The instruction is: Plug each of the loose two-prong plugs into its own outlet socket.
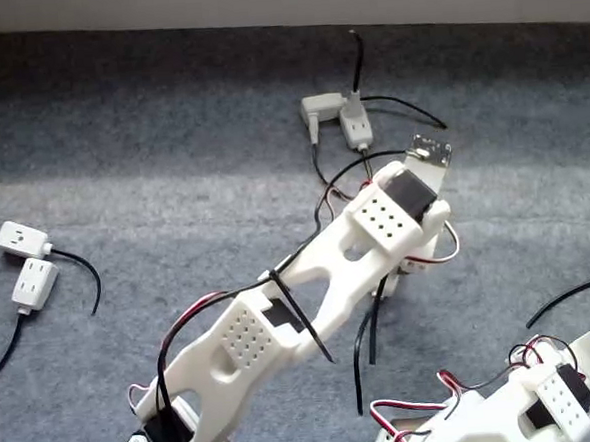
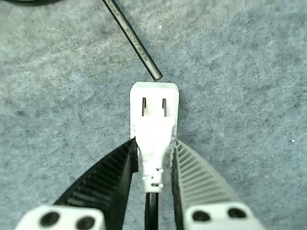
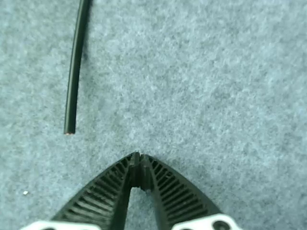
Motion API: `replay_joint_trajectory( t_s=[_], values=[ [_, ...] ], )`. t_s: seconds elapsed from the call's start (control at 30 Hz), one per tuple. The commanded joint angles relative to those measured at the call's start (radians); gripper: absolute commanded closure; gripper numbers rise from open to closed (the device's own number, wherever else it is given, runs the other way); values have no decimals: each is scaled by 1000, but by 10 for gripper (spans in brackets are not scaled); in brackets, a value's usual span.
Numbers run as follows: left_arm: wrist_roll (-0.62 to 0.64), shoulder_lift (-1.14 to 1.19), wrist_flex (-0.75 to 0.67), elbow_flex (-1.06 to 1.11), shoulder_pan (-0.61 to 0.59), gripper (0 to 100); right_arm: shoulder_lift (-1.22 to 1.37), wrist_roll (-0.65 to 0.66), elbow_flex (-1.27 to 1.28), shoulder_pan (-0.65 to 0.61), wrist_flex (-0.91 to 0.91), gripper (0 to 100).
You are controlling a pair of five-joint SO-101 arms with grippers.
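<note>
My left gripper [image 2: 153, 143] is shut on a white plug [image 2: 154, 115]. The plug is held over a white outlet block, two dark prong marks on its far end and its cord running back between the fingers. A cut black cable end [image 2: 157, 76] lies just beyond it. In the high view the left arm [image 1: 310, 300] stretches across the middle and hides that gripper and plug. My right gripper [image 3: 140, 165] hangs shut and empty over bare carpet, and its arm [image 1: 546, 396] is at the lower right.
Two white connectors [image 1: 323, 109] [image 1: 355, 125] with black cords lie side by side at the back. Two more, a socket [image 1: 21, 238] and a second white piece [image 1: 34, 282], lie at the far left. A loose black cable end [image 3: 69, 129] lies near the right gripper.
</note>
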Motion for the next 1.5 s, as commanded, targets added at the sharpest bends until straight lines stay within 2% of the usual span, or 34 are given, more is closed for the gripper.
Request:
replay_joint_trajectory(
  t_s=[0.0,0.13,0.53,0.7,0.8,1.07,1.27,1.47],
  values=[
    [-15,-12,-12,-102,-64,990,-15,14,-2,-4,-16,989],
    [-80,-12,-12,-131,-85,990,-15,14,-2,-4,-16,989],
    [-147,-48,17,-134,-127,993,-15,6,-8,-16,-18,989],
    [-176,-160,17,-128,-114,993,-15,-71,-31,-102,-35,989],
    [-178,-223,18,-108,-114,993,-7,-72,-61,-156,-62,989],
    [-181,-515,18,124,-120,993,-15,-87,-71,-344,-203,990],
    [-181,-792,6,395,-122,993,-8,-281,-173,-487,-199,990],
    [-183,-1030,-244,811,-114,993,-7,-351,-234,-628,-170,990]
  ],
)
